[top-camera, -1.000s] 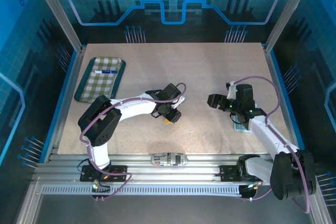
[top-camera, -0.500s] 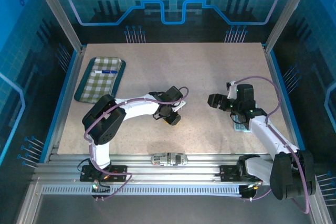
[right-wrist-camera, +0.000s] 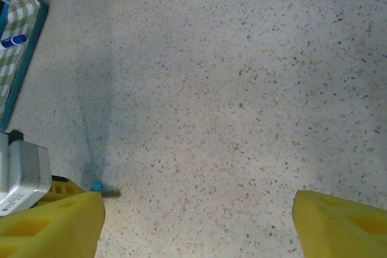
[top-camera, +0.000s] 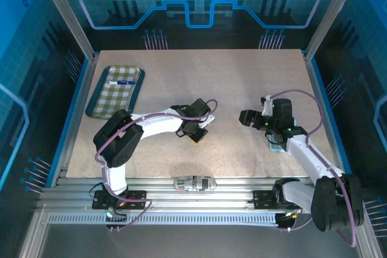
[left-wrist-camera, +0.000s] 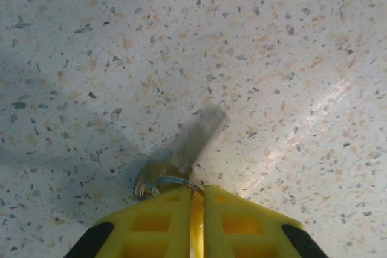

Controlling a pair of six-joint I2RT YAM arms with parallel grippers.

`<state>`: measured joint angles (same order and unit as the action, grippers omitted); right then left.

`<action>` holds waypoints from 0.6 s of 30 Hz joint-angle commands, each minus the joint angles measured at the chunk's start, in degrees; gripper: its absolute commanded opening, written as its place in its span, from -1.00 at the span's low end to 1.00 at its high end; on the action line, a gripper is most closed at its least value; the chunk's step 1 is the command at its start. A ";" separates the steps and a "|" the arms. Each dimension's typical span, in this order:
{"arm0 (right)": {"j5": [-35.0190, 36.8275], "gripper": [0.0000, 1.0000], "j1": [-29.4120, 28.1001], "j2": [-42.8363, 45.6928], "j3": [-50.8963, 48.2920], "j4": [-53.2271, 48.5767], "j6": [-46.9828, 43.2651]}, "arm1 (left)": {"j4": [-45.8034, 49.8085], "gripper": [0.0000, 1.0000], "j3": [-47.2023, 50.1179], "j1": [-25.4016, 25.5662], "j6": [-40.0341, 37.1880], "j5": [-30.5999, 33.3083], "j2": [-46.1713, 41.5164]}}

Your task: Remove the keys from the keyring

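Note:
My left gripper point(top-camera: 195, 133) is low over the table's middle, its yellow fingers point(left-wrist-camera: 157, 225) shut on the keyring. The yellow-orange tag point(left-wrist-camera: 197, 222) is pinched in the narrow slit between them, and the silver ring point(left-wrist-camera: 176, 181) pokes out at the fingertips. A grey key point(left-wrist-camera: 195, 137) hangs from that ring, blurred; its rounder head point(left-wrist-camera: 149, 183) is next to the left fingertip, its shaft pointing away over the table. My right gripper point(top-camera: 248, 117) hovers to the right, open wide and apart from the keyring, with bare table between its fingers point(right-wrist-camera: 45, 222).
A green checked tray point(top-camera: 115, 92) holding a white-and-blue pen point(top-camera: 124, 82) lies at the back left; its edge point(right-wrist-camera: 18, 46) shows in the right wrist view. A small card point(top-camera: 276, 147) lies under the right arm. A grey device point(top-camera: 195, 182) rests on the front rail.
My left wrist has turned and shifted slightly near the table's middle, and its gripper has closed on the keyring. The right gripper has hardly moved.

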<state>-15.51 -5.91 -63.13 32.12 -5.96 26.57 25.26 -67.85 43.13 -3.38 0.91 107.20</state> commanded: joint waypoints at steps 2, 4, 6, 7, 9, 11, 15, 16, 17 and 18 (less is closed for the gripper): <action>-1.02 0.64 0.90 1.35 -0.83 0.34 0.77 | 1.81 -0.92 -0.61 0.27 -1.02 -0.84 -3.16; -1.06 0.64 0.90 1.70 -0.74 0.17 0.90 | 2.16 -1.00 -0.77 0.18 -1.40 -1.16 -4.98; -1.17 0.64 0.90 2.11 -0.71 0.08 1.03 | 2.38 -1.00 -0.74 0.08 -1.82 -1.26 -7.03; -1.43 0.64 0.90 2.35 -0.61 -0.01 1.11 | 2.51 -1.00 -0.87 0.01 -2.05 -1.34 -8.28; -1.71 0.64 0.56 2.79 -0.02 -0.48 1.12 | 3.10 -1.00 -1.37 -0.35 -2.80 -1.71 -10.52; -1.94 0.64 0.01 3.25 0.86 -1.06 1.11 | 3.96 -1.00 -2.28 -0.80 -3.61 -2.67 -12.89; -3.23 0.63 -1.15 4.00 3.14 -1.01 1.29 | 5.29 -1.00 -4.55 -2.66 -5.97 -6.44 -18.46; -3.85 0.62 -1.44 4.07 3.72 -0.71 1.38 | 5.95 -1.00 -5.61 -3.55 -6.17 -7.59 -19.59; -4.96 0.60 -1.63 4.07 4.17 -0.16 1.38 | 6.61 -1.00 -6.57 -4.31 -6.27 -8.69 -20.38; -6.94 0.58 -1.81 4.16 4.49 0.90 1.38 | 7.53 -1.00 -8.03 -5.10 -6.42 -9.80 -21.30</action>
<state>-18.15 -6.81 -60.16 34.00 -6.37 27.29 29.82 -72.03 40.01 -7.75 -4.45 89.08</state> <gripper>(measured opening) 0.796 0.053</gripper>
